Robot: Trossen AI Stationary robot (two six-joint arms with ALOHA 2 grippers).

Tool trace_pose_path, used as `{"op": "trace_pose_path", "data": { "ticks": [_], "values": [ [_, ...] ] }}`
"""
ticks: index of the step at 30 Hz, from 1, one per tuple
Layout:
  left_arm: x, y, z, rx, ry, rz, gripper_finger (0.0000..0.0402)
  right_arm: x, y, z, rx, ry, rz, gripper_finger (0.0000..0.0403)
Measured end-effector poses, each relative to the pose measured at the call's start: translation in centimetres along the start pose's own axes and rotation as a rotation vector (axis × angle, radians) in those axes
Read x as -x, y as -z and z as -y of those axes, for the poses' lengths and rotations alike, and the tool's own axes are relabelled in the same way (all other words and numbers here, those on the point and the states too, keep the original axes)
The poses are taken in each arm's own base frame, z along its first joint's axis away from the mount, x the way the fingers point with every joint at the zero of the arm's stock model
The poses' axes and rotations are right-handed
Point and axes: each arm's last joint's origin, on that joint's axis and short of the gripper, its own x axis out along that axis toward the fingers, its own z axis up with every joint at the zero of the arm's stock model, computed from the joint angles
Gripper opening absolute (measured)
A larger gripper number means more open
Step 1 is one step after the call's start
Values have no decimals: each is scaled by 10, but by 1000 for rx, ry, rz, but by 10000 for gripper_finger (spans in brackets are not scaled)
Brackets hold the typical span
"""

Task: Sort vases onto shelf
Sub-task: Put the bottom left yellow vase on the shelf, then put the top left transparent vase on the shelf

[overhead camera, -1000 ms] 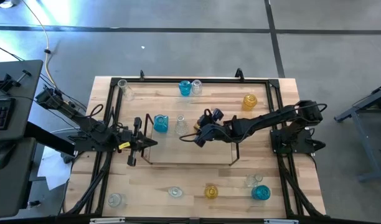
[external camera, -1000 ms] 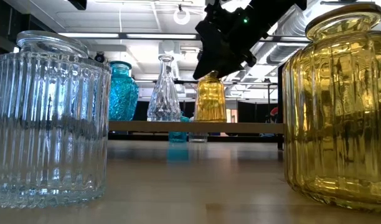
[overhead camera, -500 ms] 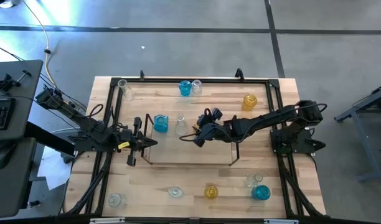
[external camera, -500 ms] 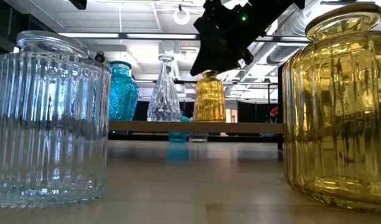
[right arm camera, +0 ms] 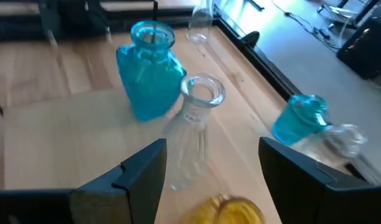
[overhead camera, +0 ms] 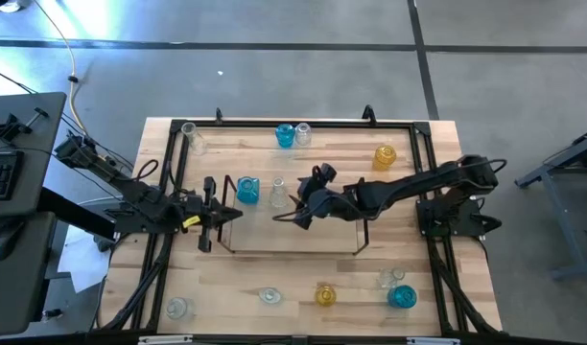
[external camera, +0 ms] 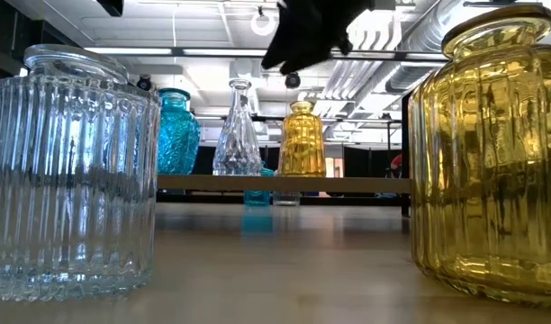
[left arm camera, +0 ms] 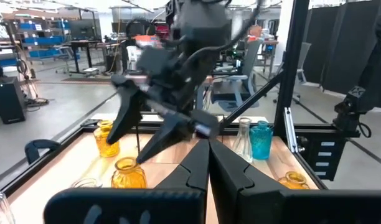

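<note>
The shelf [overhead camera: 274, 240] stands mid-table. On its wood board stand a blue vase [external camera: 175, 135], a clear vase [external camera: 238, 130] and a yellow vase [external camera: 302, 139], each upright on its base. My right gripper [right arm camera: 221, 168] hangs open above the yellow vase [right arm camera: 231, 211] and touches nothing; it shows at the low view's top [external camera: 302, 36]. My left gripper [left arm camera: 207, 165] is shut on nothing and waits level at the shelf's left end [overhead camera: 231, 218]. More vases stand loose on the table.
Loose vases: a blue and a clear one [overhead camera: 292, 134] at the far edge, a clear one [overhead camera: 190, 134] far left, a yellow one [overhead camera: 385, 155] far right, several along the near edge [overhead camera: 324, 293]. A black frame [overhead camera: 169, 192] edges the table.
My right gripper has risen from around the yellow vase's neck to well above it and drifted slightly toward the table's left, staying open. The yellow vase stays upright on the shelf.
</note>
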Motion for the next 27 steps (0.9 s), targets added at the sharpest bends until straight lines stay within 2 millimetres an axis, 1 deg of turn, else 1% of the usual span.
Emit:
{"op": "trace_pose_path", "data": {
  "ticks": [3,6,9,12,14,16,17,18,20,23,27],
  "values": [
    [0,-4,-1,16,-20,-1,1,19,-10,-4,86,41,-62,229],
    [0,-15,-5,28,-40,-16,1,43,-13,-7,169,113,-129,206],
    [-1,-21,-12,7,-82,-83,1,66,-11,-8,219,186,-181,168],
    [-3,-26,-22,2,-133,-133,1,80,-3,-9,228,230,-211,117],
    [-5,-26,-30,-7,-152,-177,1,84,4,-7,222,237,-217,79],
    [-7,-31,-39,4,-168,-185,1,87,12,-3,230,236,-220,37],
    [-8,-33,-44,12,-167,-186,1,87,16,-1,224,231,-213,20],
    [-10,-35,-49,19,-168,-189,1,88,20,1,218,226,-204,10],
    [-12,-37,-59,31,-165,-204,1,91,27,7,199,193,-175,12],
    [-12,-44,-75,45,-192,-214,1,94,35,18,150,99,-90,17],
    [-12,-46,-98,68,-248,-273,0,93,48,38,80,-62,77,2]
  ]
}}
